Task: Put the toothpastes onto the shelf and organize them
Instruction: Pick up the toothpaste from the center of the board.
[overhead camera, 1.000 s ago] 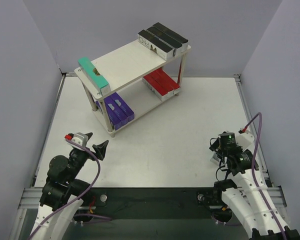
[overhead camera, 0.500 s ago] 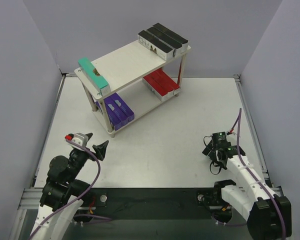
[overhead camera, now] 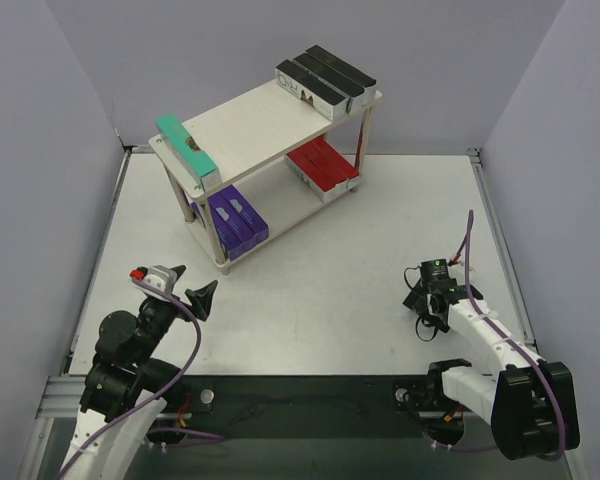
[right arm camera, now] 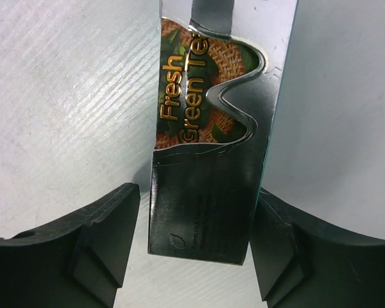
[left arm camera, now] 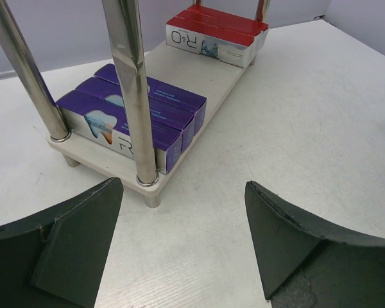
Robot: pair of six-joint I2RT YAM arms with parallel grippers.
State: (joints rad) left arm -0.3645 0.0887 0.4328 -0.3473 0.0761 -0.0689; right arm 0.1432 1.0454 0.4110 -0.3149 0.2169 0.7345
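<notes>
Right wrist view: green-tea toothpaste carton (right arm camera: 208, 122) lies lengthwise, pointing straight ahead, straddled by the half-open right gripper (right arm camera: 197, 199).

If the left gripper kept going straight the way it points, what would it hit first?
Probably the near corner leg of the shelf, with the purple toothpastes right behind it. Only bare table lies between it and the open left gripper, though depth is hard to judge.
</notes>
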